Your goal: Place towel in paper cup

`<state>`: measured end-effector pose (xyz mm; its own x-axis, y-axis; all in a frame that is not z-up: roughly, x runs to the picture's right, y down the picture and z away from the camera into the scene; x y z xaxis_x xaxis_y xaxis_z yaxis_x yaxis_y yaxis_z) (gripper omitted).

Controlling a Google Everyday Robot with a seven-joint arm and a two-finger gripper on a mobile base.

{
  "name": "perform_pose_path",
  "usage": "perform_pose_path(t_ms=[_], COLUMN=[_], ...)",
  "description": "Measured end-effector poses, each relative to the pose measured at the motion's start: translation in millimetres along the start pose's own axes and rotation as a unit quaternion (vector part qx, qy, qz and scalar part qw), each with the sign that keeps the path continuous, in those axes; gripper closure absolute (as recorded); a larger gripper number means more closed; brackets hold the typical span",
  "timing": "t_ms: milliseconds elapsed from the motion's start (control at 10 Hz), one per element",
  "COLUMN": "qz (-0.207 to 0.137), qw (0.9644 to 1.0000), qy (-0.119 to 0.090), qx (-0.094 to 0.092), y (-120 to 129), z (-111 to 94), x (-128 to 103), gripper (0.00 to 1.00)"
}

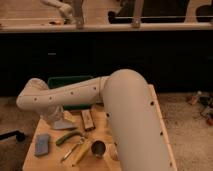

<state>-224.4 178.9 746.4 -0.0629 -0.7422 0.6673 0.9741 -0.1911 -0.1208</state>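
The towel (65, 122) is a pale grey-blue cloth lying on the left part of the wooden table (50, 160). My white arm stretches from the lower right across to the left, bends, and points down above the towel. The gripper (53, 118) is at the towel's left edge, mostly hidden by the wrist. The paper cup is almost wholly hidden behind my arm. Only a pale sliver (114, 151) shows right of the dark metal cup (98, 148).
A darker blue sponge pad (42, 144) lies at the front left. A green vegetable (68, 137), a yellow banana (83, 152) and a snack bar (88, 120) lie mid-table. A green bin (70, 81) stands at the back. A dark counter runs behind.
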Motion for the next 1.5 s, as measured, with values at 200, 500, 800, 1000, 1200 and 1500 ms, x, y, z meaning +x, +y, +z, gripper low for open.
perform_pose_path(t_ms=[200, 500, 800, 1000, 1200, 1500], qz=[-0.021, -0.04, -0.062, -0.074, -0.086, -0.095], qw=[0.9995, 0.998, 0.9958, 0.9941, 0.9921, 0.9896], qy=[-0.021, -0.041, -0.05, -0.058, -0.071, -0.093], qx=[0.009, 0.027, 0.044, 0.053, 0.058, 0.054], y=[-18, -30, -35, -36, -39, -39], z=[9, 20, 33, 44, 62, 88], x=[7, 21, 34, 45, 56, 62], gripper=[0.2, 0.2, 0.2, 0.2, 0.2, 0.2])
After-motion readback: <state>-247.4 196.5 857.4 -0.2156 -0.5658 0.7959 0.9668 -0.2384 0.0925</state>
